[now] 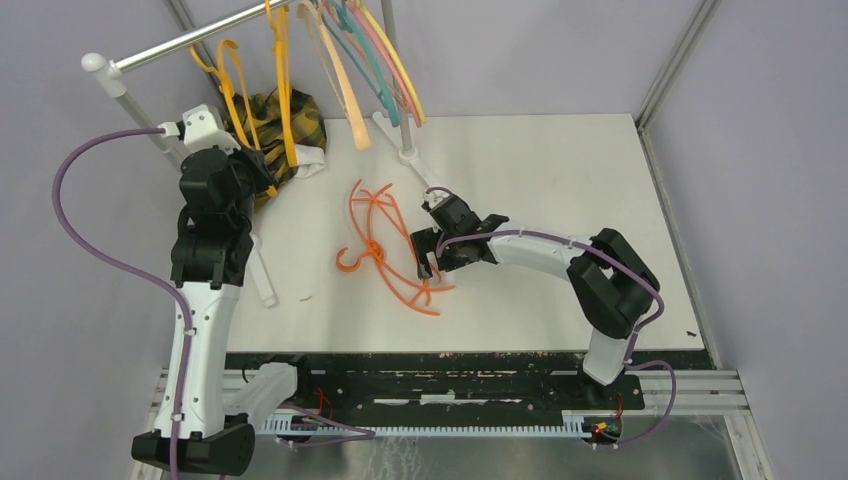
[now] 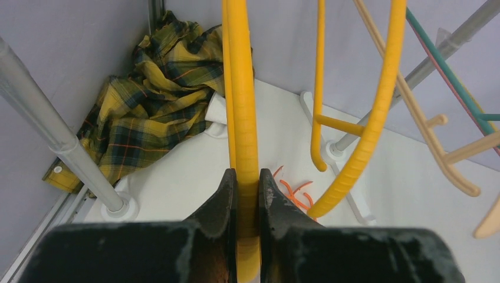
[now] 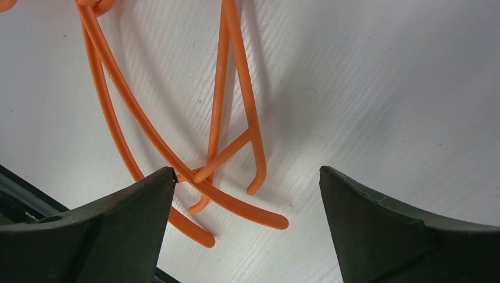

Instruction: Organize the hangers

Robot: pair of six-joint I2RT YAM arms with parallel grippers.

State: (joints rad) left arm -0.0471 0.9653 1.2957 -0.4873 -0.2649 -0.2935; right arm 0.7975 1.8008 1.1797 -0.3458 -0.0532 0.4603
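Several hangers hang on the rack rod [image 1: 190,40]: yellow ones [image 1: 285,90], a peach one [image 1: 348,95], and teal, pink and yellow ones [image 1: 385,60]. My left gripper [image 1: 268,172] is raised by the rack and shut on the arm of a yellow hanger [image 2: 244,118]; in the left wrist view the gripper [image 2: 248,177] has its jaws tight on it. A tangle of orange hangers [image 1: 385,245] lies on the white table. My right gripper [image 1: 428,235] is open and empty just above their right side. In the right wrist view the orange hanger ends [image 3: 224,147] lie between the gripper's [image 3: 247,172] spread jaws.
A yellow-black plaid cloth [image 1: 305,118] lies bunched at the back left under the rack, also in the left wrist view [image 2: 153,112]. The rack's white feet [image 1: 405,150] and left pole [image 2: 53,130] stand on the table [image 1: 560,180]. Grey walls close in at the back and sides.
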